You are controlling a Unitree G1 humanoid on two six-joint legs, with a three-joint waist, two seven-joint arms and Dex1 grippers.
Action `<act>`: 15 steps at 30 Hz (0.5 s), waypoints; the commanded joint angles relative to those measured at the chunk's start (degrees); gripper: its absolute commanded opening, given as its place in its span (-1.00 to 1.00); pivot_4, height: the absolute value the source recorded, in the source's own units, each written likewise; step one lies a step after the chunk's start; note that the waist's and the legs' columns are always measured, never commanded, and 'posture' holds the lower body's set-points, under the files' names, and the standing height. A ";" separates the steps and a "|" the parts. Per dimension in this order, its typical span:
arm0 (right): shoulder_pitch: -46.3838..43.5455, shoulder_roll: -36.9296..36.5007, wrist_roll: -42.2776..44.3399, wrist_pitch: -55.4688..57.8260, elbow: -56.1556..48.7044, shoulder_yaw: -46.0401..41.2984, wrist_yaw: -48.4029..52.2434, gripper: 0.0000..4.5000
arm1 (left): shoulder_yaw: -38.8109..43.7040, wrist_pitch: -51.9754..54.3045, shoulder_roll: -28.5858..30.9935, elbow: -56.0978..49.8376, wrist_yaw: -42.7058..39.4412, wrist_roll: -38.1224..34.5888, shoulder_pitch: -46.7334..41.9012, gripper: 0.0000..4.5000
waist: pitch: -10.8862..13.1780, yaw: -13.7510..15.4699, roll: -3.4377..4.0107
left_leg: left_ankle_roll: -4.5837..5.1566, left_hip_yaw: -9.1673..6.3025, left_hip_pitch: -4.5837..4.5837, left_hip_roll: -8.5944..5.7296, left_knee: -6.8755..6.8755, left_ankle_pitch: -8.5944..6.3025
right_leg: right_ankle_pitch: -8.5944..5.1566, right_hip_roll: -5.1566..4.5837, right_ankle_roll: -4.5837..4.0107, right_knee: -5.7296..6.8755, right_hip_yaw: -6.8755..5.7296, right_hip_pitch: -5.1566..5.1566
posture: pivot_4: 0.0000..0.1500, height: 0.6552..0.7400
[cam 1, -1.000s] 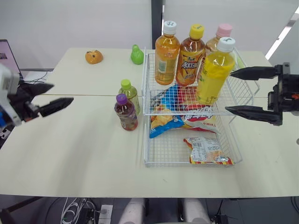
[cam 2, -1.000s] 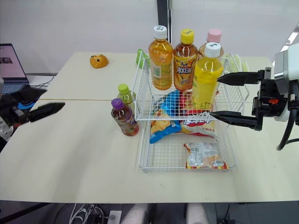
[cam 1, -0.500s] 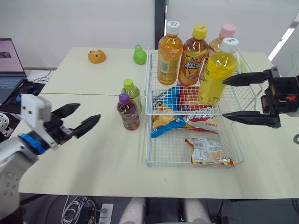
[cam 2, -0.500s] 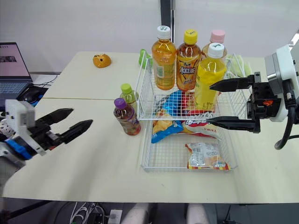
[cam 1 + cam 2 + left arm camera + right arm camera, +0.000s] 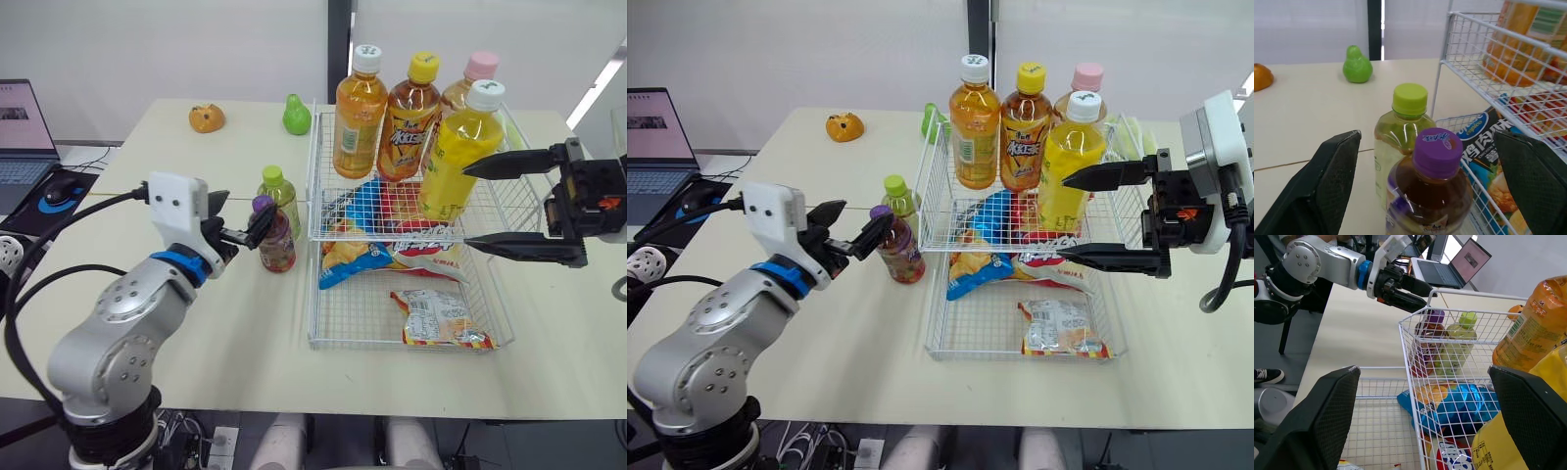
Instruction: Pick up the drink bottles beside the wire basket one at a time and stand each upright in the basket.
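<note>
Two small bottles stand on the table left of the wire basket (image 5: 315,176): a purple-capped dark tea bottle (image 5: 276,238) and, just behind it, a green-capped pale bottle (image 5: 279,197). My left gripper (image 5: 241,217) is open, level with the purple cap, its fingertips still short of that bottle (image 5: 1430,196), which stands ahead of the opening. Several bottles stand upright on the basket's upper shelf. My right gripper (image 5: 470,204) is open with its fingertips beside the yellow white-capped bottle (image 5: 453,157) there, which is not between them.
Snack bags (image 5: 436,318) lie on the basket's lower level. A green pear figure (image 5: 297,116) and an orange toy (image 5: 207,117) sit at the table's back. A laptop (image 5: 18,117) and mouse (image 5: 61,186) are on a side desk at far left.
My left arm has swung in from the far left, bringing its open gripper up to the purple-capped bottle. The right gripper has edged slightly toward the yellow bottle and stayed open.
</note>
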 commanded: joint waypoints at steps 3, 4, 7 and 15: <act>-0.07 -0.16 0.48 -0.16 -1.38 -2.17 -1.01 1.00 | -4.51 -2.57 -1.79 1.11 1.53 3.76 -2.37 0.98 | 0.00 0.12 0.00 | 0.00 -0.03 -0.01 0.00 0.01 0.00 | 0.00 0.00 0.00 0.00 -0.02 0.00 | 1.00 1.00; -0.03 -0.16 0.53 -0.11 -1.47 -2.20 -1.17 1.00 | -4.93 -2.88 -2.06 1.46 1.51 4.19 -2.59 0.98 | 0.00 0.13 0.00 | 0.00 -0.03 -0.02 -0.01 0.01 0.00 | 0.00 0.00 0.00 -0.01 -0.02 0.00 | 1.00 1.00; 0.10 -0.26 0.64 0.00 -1.78 -2.33 -1.63 1.00 | -5.63 -3.69 -2.49 3.08 1.40 5.38 -3.10 0.98 | 0.00 0.08 0.00 | 0.00 -0.02 -0.02 0.00 0.00 0.00 | 0.00 0.00 0.00 -0.01 -0.02 0.00 | 1.00 1.00; 0.17 -0.32 0.94 0.42 -2.45 -2.54 -2.48 1.00 | -8.99 -6.65 -4.05 7.84 0.35 8.87 -5.69 0.98 | 0.00 0.19 0.00 | 0.00 -0.04 -0.02 -0.01 0.01 0.00 | 0.00 0.00 0.00 -0.02 -0.03 0.00 | 1.00 1.00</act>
